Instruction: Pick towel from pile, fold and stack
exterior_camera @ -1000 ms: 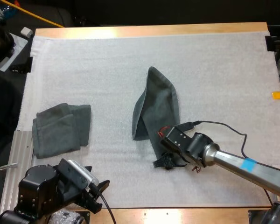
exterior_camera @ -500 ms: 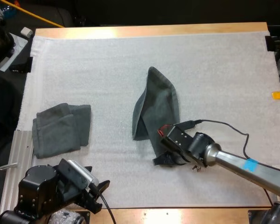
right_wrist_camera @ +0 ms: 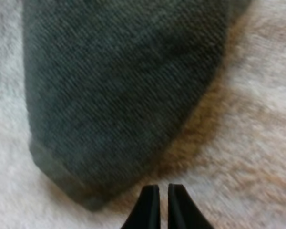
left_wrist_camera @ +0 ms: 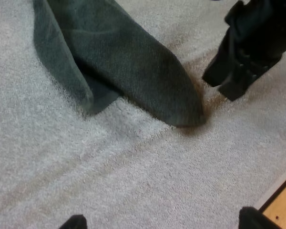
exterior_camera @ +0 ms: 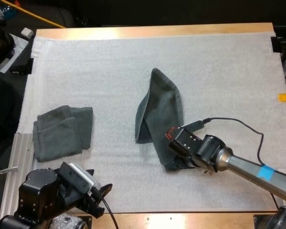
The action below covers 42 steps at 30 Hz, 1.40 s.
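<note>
Right gripper (right_wrist_camera: pixel 162 188) is sitting pinched nearly together, gripping nothing, tips resting just beside the near corner of the crumpled towel (exterior_camera: pixel 162 112) mid-mat (exterior_camera: pixel 109 71). Left gripper (exterior_camera: pixel 96 200) is idling wide open at the mat's near edge. Folded towel (exterior_camera: pixel 62 131) is lying well left.

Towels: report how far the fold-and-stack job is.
Done: one folded towel lies at the left of the mat. In hand: the right gripper, shut on nothing, sits at the near corner of the middle towel. Left: fold and stack it. The left gripper is open.
</note>
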{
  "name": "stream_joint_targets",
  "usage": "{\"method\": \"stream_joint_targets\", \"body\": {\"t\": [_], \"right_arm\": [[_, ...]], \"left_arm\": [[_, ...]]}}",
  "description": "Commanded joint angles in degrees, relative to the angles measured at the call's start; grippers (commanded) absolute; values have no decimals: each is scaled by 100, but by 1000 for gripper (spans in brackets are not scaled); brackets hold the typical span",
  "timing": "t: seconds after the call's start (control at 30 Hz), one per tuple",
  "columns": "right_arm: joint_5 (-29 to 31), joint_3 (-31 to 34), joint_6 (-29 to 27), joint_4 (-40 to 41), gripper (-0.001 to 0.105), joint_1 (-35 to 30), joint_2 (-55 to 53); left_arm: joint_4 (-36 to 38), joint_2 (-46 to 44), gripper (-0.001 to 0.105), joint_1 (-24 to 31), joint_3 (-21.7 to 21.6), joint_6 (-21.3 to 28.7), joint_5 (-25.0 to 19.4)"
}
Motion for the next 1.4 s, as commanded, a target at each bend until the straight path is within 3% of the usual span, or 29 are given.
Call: {"method": "stream_joint_targets", "body": {"t": [0.0, 0.1, 0.27, 0.3, 0.33, 0.37, 0.4, 0.8, 1.13, 1.23, 1.37], "right_arm": [[133, -47, -230, 485, 0, -29, -229], [94, -58, -198, 709, 7, -57, -344], [41, -16, -40, 946, 46, -79, -523], [28, -10, -28, 906, 46, -73, -527], [-42, 16, -2, 626, 35, -48, -461], [-165, 66, 103, 444, 43, -49, -486], [-239, 107, 167, 324, 44, -48, -491], [-866, 826, 911, -952, 43, -46, -299], [-1015, 842, 1286, -1574, 42, -66, 384], [-935, 852, 1268, -1535, 39, -52, 298], [-896, 849, 1357, -1592, 10, -59, 287]], "left_arm": [[-90, 14, 61, -30, -28, -41, 51], [-151, 16, 62, -23, -26, -37, 50], [-252, 19, 62, -20, -24, -29, 34], [-241, 23, 61, -21, -25, -26, 30], [-161, 23, 61, -24, -26, -34, 18], [-170, 19, 61, -18, -23, -38, 19], [-174, 17, 61, -15, -23, -40, 15], [-185, 32, 61, -19, -28, -55, 2], [-136, 33, 61, -24, -23, -72, 54], [-150, 5, 61, -28, -21, -38, 58], [-134, 5, 61, -27, -32, -46, 78]]}}
